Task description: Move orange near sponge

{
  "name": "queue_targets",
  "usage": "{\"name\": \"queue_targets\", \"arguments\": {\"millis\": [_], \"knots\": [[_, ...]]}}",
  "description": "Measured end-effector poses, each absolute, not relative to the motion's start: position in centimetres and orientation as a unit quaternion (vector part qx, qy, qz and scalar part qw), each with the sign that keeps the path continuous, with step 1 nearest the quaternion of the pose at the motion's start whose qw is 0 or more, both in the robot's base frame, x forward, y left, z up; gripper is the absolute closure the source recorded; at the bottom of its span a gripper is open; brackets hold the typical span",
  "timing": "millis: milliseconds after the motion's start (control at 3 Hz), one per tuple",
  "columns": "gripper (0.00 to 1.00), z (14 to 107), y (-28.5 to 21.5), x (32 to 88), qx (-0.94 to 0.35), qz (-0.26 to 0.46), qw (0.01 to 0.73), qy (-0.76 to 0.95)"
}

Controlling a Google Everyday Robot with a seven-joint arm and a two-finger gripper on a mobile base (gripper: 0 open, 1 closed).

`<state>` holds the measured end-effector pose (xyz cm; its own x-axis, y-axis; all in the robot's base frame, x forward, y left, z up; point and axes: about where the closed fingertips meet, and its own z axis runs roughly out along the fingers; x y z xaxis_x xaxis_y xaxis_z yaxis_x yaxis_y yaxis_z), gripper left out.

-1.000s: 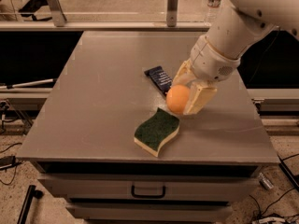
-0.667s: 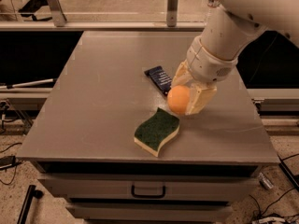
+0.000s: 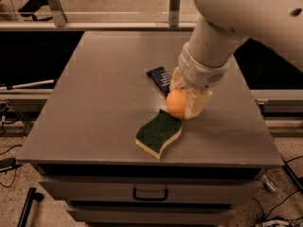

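Since a second ago my arm's upper links have swung lower and fill more of the top right. The wrist has dipped a touch, and the orange has come slightly nearer the sponge. Sponge and packet have not shifted.

Left to right:
- Grey table (image 3: 94, 103), bare on its left half. A drawer (image 3: 150, 193) with a dark handle sits under the front edge.
- Sponge (image 3: 158, 132) lies flat near the front edge, right of centre. Green side up, pale foam showing along the near side.
- Dark blue packet (image 3: 161, 77) lies flat behind the sponge. Its right end is hidden under the wrist.
- Orange (image 3: 175, 103) sits just beyond the sponge's far right corner and looks to be touching it. I cannot tell if it rests on the table or hangs just above.
- Gripper (image 3: 185, 105) points down over that spot, opening around the orange, with a pale finger (image 3: 195, 107) pressed to its right side.
- Arm (image 3: 213, 56) rises from there to the upper right.
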<state>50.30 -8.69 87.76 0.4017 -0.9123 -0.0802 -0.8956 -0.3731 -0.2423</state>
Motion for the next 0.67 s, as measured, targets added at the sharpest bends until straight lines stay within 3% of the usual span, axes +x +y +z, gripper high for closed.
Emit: {"name": "queue_targets", "arguments": {"millis": [667], "knots": [[0.38, 86.51, -8.7, 50.14, -0.831, -0.062, 0.101, 0.543]]}}
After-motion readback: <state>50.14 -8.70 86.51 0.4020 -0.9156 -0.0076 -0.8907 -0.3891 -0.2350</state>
